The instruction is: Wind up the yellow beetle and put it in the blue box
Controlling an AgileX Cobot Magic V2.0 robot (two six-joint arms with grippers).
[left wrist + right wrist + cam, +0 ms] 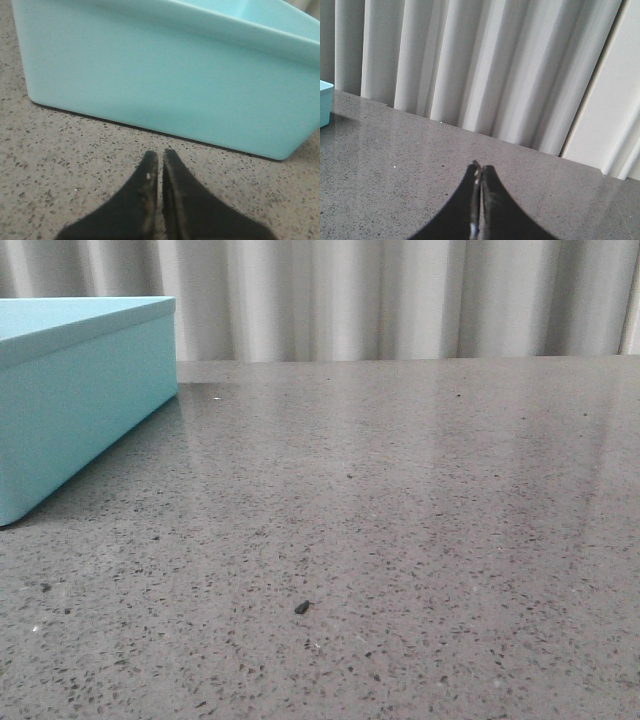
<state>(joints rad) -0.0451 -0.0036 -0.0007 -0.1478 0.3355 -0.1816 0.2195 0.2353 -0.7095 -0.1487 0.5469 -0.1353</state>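
The blue box [80, 400] stands at the far left of the grey speckled table in the front view. It fills the left wrist view [165, 85], open top just visible. A corner of it shows in the right wrist view [325, 102]. My left gripper [160, 156] is shut and empty, low over the table just short of the box's side. My right gripper [481, 168] is shut and empty above bare table, facing the curtain. Neither gripper shows in the front view. The yellow beetle is out of view.
A white pleated curtain [400, 300] hangs behind the table's far edge [400, 359]. A small dark speck [301, 607] lies on the table near the front.
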